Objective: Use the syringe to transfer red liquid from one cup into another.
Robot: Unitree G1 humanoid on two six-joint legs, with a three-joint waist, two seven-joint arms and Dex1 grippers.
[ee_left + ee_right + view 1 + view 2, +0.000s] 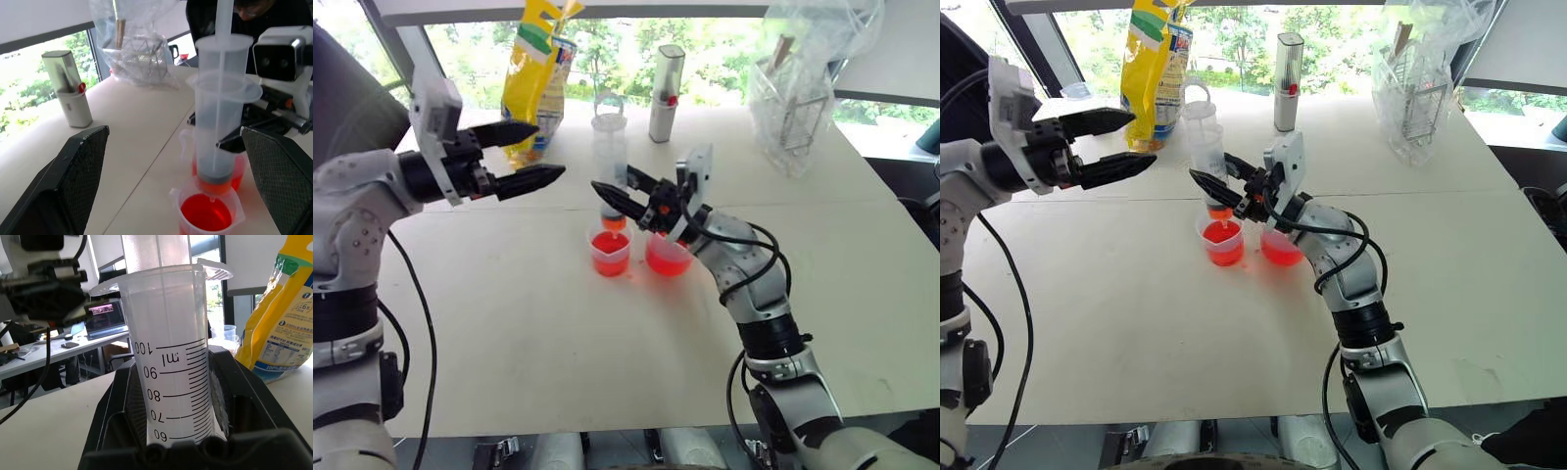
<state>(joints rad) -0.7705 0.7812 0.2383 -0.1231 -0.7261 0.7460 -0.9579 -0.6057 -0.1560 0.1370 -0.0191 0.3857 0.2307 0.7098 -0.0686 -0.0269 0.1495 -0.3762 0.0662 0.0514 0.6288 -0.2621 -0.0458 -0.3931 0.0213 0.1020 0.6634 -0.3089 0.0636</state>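
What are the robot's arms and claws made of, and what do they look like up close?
Both arms are silver-grey metal segments with black joint rings and loose black cables running alongside. Each wrist carries a white boxy camera block. The left gripper and right gripper each have two black tapered fingers, whose inner faces are finely textured. Small orange dots mark the right gripper's base.

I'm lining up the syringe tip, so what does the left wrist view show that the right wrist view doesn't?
Left wrist view alone: the syringe's orange tip over the small clear spouted cup of red liquid, the silver upright canister, and the right gripper. Right wrist view alone: the barrel's printed scale and the yellow bag. Both: the large clear plastic syringe, clamped in the right jaws.
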